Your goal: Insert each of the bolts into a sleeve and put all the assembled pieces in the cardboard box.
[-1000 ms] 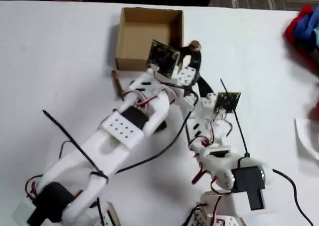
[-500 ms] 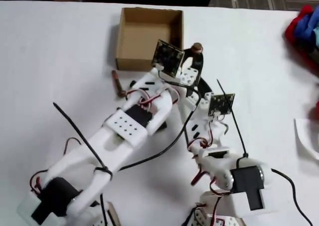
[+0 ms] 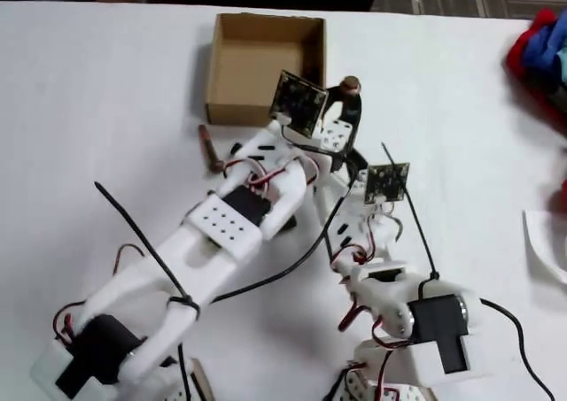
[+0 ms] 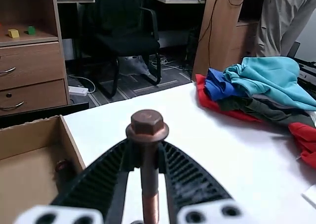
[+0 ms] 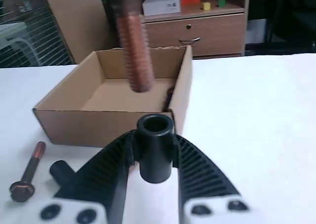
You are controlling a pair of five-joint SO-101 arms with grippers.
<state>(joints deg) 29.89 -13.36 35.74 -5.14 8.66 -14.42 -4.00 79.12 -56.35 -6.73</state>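
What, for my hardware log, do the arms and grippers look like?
The left arm and right arm are white shells with black motor blocks, red wires and black cables; each wrist carries a dark square circuit board. The left gripper and right gripper have black ribbed fingers on white bases.

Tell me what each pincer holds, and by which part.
Left pincer: a bolt, gripped on its shank just below the head. Right pincer: a black sleeve, gripped by its sides, open end up.

The white table (image 3: 106, 91) bears an open cardboard box (image 3: 232, 113) — just beside its near wall lie a loose bolt (image 3: 209, 149) and a short black sleeve (image 5: 60, 172). A heap of coloured cloth (image 3: 540, 51) sits well apart, near the table's edge.
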